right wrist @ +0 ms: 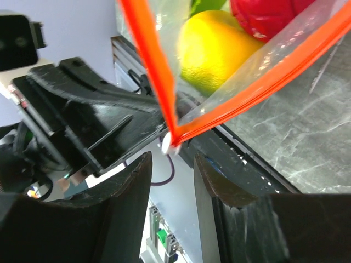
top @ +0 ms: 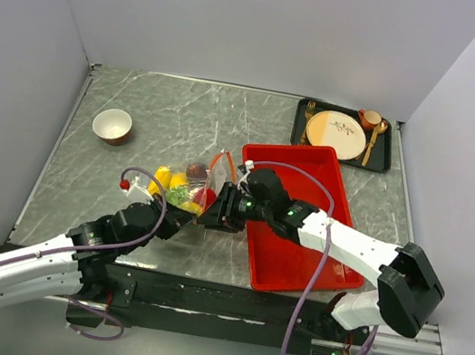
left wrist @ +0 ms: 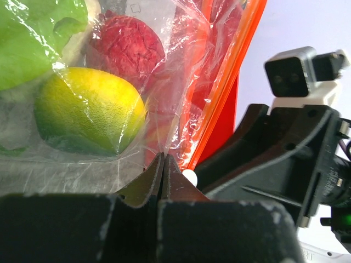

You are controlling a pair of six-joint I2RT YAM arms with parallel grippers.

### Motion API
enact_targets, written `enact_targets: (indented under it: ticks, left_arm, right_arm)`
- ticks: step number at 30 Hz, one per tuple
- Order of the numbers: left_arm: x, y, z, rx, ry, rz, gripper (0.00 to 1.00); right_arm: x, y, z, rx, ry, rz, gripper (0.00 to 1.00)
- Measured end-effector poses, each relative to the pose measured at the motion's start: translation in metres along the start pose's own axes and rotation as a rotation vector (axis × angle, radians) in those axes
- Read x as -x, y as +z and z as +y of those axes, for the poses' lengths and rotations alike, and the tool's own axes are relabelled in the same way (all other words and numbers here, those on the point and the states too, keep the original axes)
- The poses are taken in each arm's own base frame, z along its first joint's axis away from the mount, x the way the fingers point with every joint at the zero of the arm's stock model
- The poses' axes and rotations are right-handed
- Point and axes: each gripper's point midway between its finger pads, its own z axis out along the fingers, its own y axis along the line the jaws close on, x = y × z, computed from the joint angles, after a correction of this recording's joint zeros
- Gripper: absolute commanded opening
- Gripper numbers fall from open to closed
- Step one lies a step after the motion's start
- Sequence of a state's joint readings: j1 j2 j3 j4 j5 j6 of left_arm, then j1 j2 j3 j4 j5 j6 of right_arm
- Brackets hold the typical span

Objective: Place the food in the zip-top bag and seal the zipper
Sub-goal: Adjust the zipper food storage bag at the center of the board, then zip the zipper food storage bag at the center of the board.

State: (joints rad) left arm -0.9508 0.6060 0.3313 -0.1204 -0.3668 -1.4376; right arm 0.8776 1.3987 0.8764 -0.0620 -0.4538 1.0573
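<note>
White walls (top: 248,14) enclose a grey marbled tabletop (top: 158,108), where the zip-top bag (top: 197,172) sits near the middle of the near edge, just left of a red tray (top: 283,259). The food (left wrist: 88,109), a yellow-green fruit, a red one and something leafy green, is inside the bag. The zipper (right wrist: 149,60) gapes in a V, its two orange strips parting from the small white slider (right wrist: 171,145).

The risk, judged from here, lies in the pull. The bag is floppy and loaded, and the left gripper (left wrist: 163,159) has only a thin fold of clear plastic at the corner. A drag along the strip could slip the film out of that pinch, or swing the whole bag toward the tray instead of closing it. The right gripper (right wrist: 171,163) could also miss: the slider is tiny, and the fingers could close on the strip or on air.

The left jaws are pressed tight on the bag's corner, with the slider just beside them. The right jaws stand partly apart and hold nothing. The slider is in line with the gap between their tips and just beyond it, not yet between them.
</note>
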Motion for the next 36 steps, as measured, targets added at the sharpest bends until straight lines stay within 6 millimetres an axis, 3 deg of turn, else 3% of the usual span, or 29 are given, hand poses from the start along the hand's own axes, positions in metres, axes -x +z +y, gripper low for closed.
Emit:
enact_targets:
  ticks: [4, 26, 36]
  left_arm:
    - [0.000, 0.000, 0.000, -0.001, 0.003, 0.000, 0.01]
    - [0.001, -0.002, -0.004, -0.015, -0.003, 0.000, 0.01]
    - [0.001, -0.002, -0.004, -0.015, -0.003, 0.000, 0.01]
  right_arm:
    - [0.000, 0.003, -0.004, -0.009, 0.004, 0.004, 0.37]
    - [0.006, 0.008, -0.006, -0.016, -0.002, -0.015, 0.37]
    - [0.020, 0.007, 0.001, 0.022, -0.008, -0.056, 0.37]
